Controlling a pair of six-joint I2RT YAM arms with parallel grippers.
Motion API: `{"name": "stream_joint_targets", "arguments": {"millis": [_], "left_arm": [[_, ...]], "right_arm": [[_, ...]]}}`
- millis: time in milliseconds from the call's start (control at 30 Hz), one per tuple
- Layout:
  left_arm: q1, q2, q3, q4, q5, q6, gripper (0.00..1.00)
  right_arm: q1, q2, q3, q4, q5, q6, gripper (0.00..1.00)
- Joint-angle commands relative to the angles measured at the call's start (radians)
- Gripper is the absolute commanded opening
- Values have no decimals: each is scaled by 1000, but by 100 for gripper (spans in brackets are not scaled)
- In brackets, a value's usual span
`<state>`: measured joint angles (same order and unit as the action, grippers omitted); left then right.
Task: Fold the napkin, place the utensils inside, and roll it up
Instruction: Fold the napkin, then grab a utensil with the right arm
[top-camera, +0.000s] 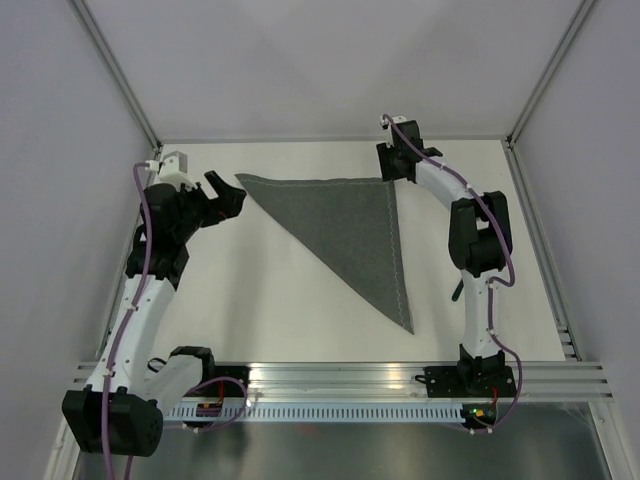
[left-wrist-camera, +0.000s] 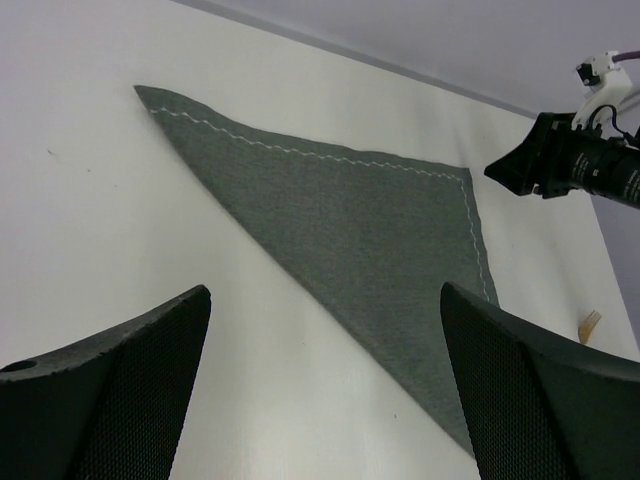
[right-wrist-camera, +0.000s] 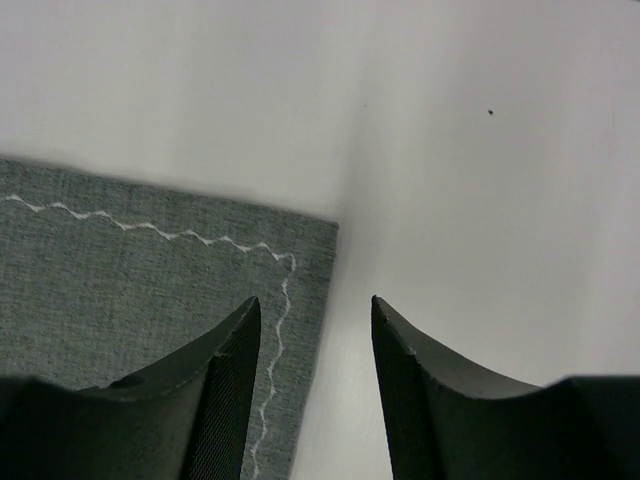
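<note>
The dark grey napkin (top-camera: 350, 230) lies flat on the white table, folded into a triangle with a pale stitched line along two edges. My left gripper (top-camera: 228, 192) stands open just left of its far left corner; in the left wrist view (left-wrist-camera: 325, 290) bare table and a large part of the napkin (left-wrist-camera: 370, 220) show between the fingers. My right gripper (top-camera: 392, 165) is open over the far right corner, its jaws (right-wrist-camera: 315, 300) straddling the napkin's edge (right-wrist-camera: 150, 270) without holding it. The fork's gold head (left-wrist-camera: 590, 325) peeks out at the right, its dark handle (top-camera: 457, 290) beside the right arm.
White walls and metal frame posts (top-camera: 120, 75) close in the table (top-camera: 270, 300) on three sides. An aluminium rail (top-camera: 340, 378) carrying both arm bases runs along the near edge. The right arm's wrist (left-wrist-camera: 575, 165) hangs above the napkin's far right corner.
</note>
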<state>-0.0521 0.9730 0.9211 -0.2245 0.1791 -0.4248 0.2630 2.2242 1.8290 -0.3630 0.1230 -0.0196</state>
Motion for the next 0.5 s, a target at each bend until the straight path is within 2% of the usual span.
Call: {"name": "stream_joint_targets", "arguments": {"millis": [0, 133, 267, 400, 467], "left_arm": [[-8, -16, -70, 152, 106, -81, 100], [-18, -54, -166, 203, 114, -112, 100], [-20, -79, -195, 203, 132, -114, 100], [-23, -105, -229, 218, 166, -127, 100], [-23, -114, -248, 227, 197, -134, 100]], "right_arm": [[-57, -130, -25, -63, -39, 0, 54], [-142, -260, -137, -134, -147, -45, 52], [-308, -408, -325, -257, -239, -169, 51], [-410, -587, -491, -369, -258, -301, 51], [-432, -645, -582, -421, -247, -336, 55]]}}
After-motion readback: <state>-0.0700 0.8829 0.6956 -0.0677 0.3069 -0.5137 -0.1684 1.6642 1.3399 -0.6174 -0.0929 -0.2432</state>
